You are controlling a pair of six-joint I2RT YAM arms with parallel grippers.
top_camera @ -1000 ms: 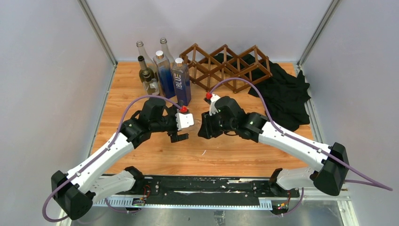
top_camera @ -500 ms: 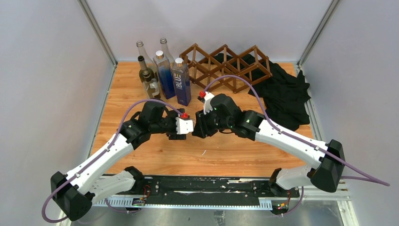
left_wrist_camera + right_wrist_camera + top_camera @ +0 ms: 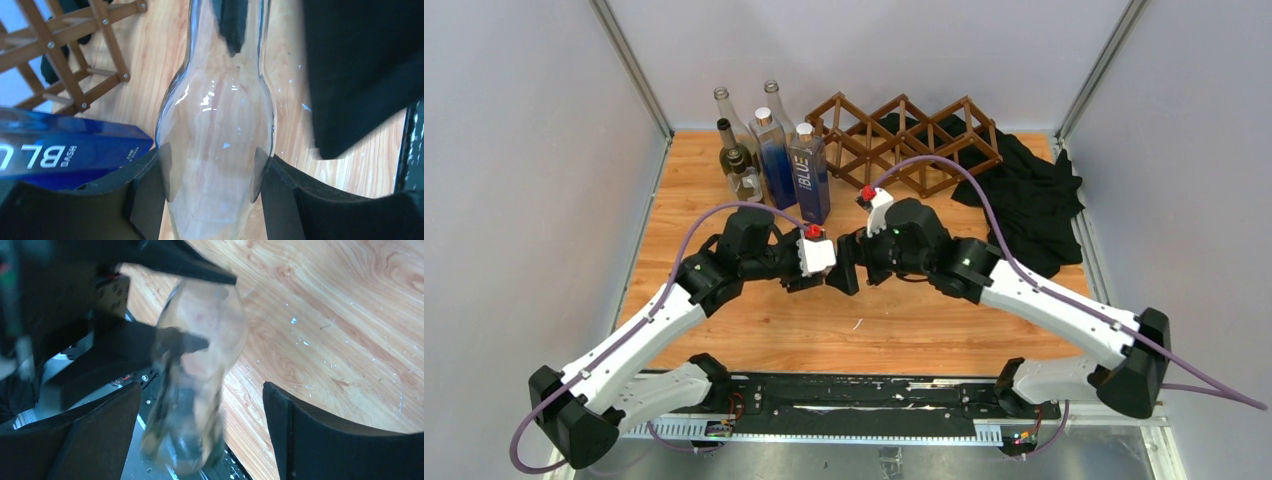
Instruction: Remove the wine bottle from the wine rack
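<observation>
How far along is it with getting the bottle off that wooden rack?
Mostly done, it seems. No bottle shows in the wine rack, and a clear bottle is off it, out between the two arms. In hand: the left gripper presses both sides of the bottle, while the right gripper stands open around it. Left: probably setting it down on the table, perhaps by the standing bottles.

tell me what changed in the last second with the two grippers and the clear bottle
The left gripper and the right gripper stayed close together. The left one narrowed onto the clear glass bottle, fingers now against both its sides; the right one, shut a second ago, opened wide around it. The dark brown wooden lattice wine rack, black cloth and standing glass bottles stayed put.
</observation>
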